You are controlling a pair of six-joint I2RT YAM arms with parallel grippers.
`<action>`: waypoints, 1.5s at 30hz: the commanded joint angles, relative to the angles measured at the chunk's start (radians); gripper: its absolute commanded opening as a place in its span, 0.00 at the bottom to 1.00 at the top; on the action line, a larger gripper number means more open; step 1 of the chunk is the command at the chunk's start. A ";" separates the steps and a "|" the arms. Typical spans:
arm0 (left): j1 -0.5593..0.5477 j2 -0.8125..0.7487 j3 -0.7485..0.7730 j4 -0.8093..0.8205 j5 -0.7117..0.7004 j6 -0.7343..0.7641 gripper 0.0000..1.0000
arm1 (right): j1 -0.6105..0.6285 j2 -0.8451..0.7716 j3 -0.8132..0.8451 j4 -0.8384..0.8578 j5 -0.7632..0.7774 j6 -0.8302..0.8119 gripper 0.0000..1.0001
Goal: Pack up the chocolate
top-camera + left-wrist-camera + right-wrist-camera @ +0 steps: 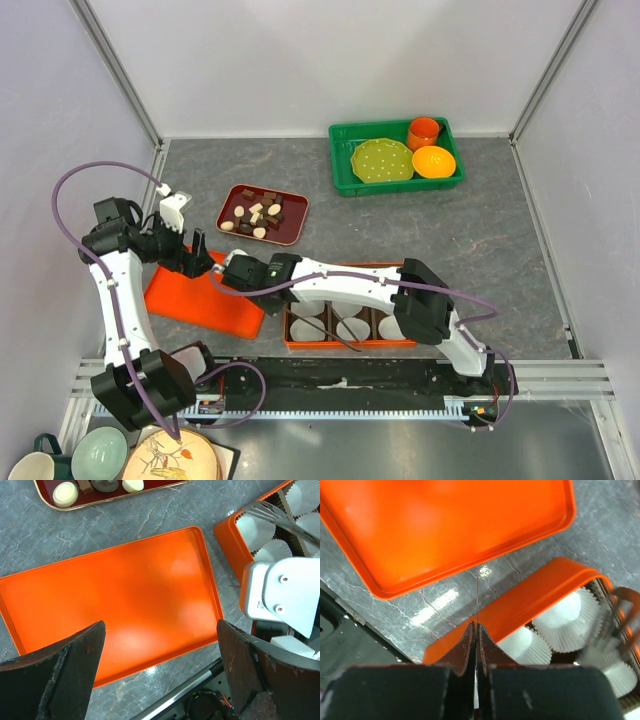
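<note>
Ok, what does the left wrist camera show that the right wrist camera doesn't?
Only the left wrist: the chocolate on the dark red tray, and the left gripper, open over the flat orange tray. Only the right wrist: the right gripper's shut fingers, by the orange box rim. Both: the flat orange tray and the orange box with its white paper cups.

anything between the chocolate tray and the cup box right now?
Yes: the right arm lies stretched across the gap, over the far edge of the orange box, between it and the chocolate on the dark red tray. A metal utensil also lies across the paper cups.
</note>
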 commanded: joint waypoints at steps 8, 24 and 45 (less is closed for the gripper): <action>0.018 0.017 0.011 -0.050 0.113 0.066 0.99 | 0.025 0.069 0.414 -0.274 0.054 0.088 0.00; 0.088 0.103 0.058 -0.169 0.153 0.206 0.99 | 0.021 0.122 0.237 -0.129 0.025 0.277 0.00; 0.091 0.094 0.020 -0.170 0.139 0.241 0.99 | 0.054 0.175 0.249 -0.133 0.207 0.249 0.00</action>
